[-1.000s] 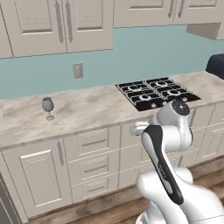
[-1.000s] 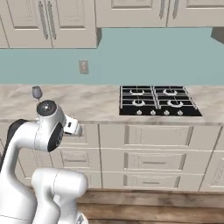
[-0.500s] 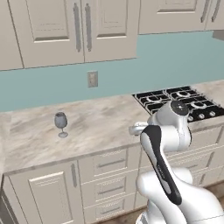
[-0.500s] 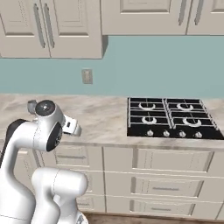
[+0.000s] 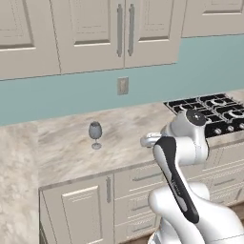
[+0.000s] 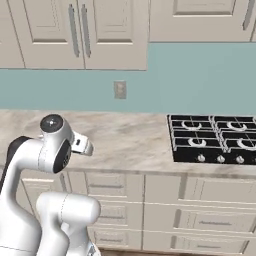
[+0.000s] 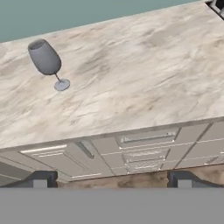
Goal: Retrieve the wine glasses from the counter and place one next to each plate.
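Glass (image 5: 95, 134) upright on counter (image 5: 71, 152); stove (image 6: 215, 137) rightward.

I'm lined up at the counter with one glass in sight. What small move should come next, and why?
Probably extend the arm forward and left toward the wine glass. It stands upright and alone on the counter, well apart from the gripper, whose fingers are spread wide with nothing between them. The hand view shows the glass up and left.
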You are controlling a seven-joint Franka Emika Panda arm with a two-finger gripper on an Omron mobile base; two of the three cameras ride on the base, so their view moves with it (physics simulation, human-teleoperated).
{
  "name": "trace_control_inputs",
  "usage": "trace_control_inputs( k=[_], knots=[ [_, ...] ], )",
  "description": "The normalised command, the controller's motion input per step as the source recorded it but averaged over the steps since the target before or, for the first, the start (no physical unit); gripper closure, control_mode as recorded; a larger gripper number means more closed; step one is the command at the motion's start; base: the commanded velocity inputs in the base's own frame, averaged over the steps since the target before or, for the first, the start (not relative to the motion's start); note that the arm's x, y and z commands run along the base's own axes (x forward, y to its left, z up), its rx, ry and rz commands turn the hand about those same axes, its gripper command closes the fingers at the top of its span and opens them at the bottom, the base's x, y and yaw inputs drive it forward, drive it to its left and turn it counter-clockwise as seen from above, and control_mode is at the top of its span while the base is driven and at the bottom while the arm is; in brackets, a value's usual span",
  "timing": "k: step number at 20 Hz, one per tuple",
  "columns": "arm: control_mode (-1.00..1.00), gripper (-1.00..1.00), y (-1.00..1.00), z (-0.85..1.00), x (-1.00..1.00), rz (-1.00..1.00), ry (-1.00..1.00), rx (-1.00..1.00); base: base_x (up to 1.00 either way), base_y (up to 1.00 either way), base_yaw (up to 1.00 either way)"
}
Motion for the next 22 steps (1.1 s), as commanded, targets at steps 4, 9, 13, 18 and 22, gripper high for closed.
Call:
trace_control_inputs(
  k=[4, 9, 13, 18, 22],
  knots=[
    [1.00, -1.00, 0.00, 0.00, 0.00, 0.00, 0.00, 0.00, 0.65, 0.19, -0.03],
    [1.00, -1.00, 0.00, 0.00, 0.00, 0.00, 0.00, 0.00, 0.57, 0.08, -0.05],
    [1.00, -1.00, 0.00, 0.00, 0.00, 0.00, 0.00, 0.00, 0.21, 0.24, -0.07],
    [-1.00, -1.00, 0.06, 0.12, 0.15, -0.28, 0.18, 0.26, 0.00, 0.00, 0.00],
    [-1.00, -1.00, 0.01, 0.20, 0.29, -0.42, 0.34, 0.41, 0.00, 0.00, 0.00]
  ],
)
